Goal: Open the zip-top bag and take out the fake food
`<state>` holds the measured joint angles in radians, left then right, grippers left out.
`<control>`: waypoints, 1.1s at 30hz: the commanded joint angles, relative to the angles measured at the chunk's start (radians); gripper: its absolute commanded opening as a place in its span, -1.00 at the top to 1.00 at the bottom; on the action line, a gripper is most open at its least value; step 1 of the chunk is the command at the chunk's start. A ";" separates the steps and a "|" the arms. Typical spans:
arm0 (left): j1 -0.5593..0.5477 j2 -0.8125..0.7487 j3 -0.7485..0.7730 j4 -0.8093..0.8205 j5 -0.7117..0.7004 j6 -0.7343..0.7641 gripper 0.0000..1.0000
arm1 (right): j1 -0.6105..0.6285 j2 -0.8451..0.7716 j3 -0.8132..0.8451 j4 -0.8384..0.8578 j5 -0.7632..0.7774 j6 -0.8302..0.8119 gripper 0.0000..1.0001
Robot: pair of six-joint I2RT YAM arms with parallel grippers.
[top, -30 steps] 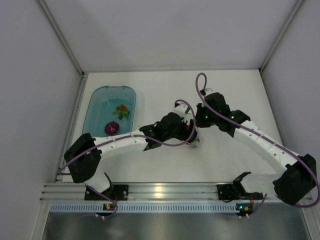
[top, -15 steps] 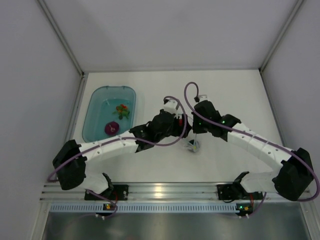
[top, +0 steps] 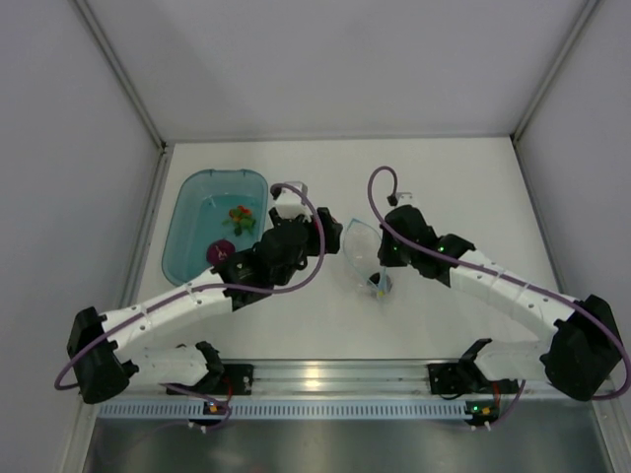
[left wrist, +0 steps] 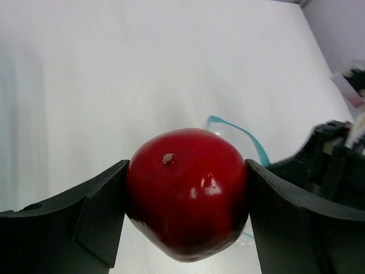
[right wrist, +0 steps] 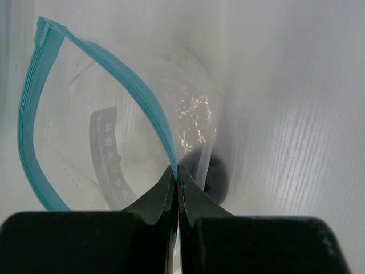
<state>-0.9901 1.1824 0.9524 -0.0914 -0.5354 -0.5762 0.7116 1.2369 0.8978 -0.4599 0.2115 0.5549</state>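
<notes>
In the left wrist view a glossy red ball of fake food (left wrist: 188, 194) sits clamped between my left gripper's (left wrist: 188, 208) two fingers, held above the table. In the top view the left wrist (top: 286, 241) hangs between the tub and the zip-top bag (top: 361, 246). The bag's mouth gapes wide. My right gripper (right wrist: 177, 171) is shut on the bag's light blue zip strip (right wrist: 154, 111), holding one lip up. A dark round shape (right wrist: 215, 174) shows through the plastic behind the fingertips.
A translucent teal tub (top: 187, 212) stands at the left, holding a magenta piece (top: 219, 253) and a green-orange-red bit (top: 240, 219). The right arm (left wrist: 333, 165) is close on the right of the left gripper. White walls enclose the table.
The left arm has pulled back out of the bag and swung left toward the tub with the red ball. The bag's open mouth now shows. The right gripper keeps its hold.
</notes>
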 commanded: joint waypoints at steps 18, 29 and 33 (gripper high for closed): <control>0.774 -0.011 -0.007 -0.272 0.099 -0.030 1.00 | 0.005 -0.102 -0.007 0.064 -0.040 0.008 1.00; 0.910 0.287 0.158 -0.263 0.230 0.013 -0.10 | 0.005 -0.106 -0.043 0.127 -0.122 0.023 1.00; 0.913 0.313 0.175 -0.263 0.229 0.024 -0.96 | 0.005 -0.105 -0.042 0.129 -0.133 0.027 1.00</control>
<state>-0.0853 1.4994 1.0771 -0.3691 -0.3260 -0.5720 0.7113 1.1465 0.8505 -0.3901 0.1032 0.5705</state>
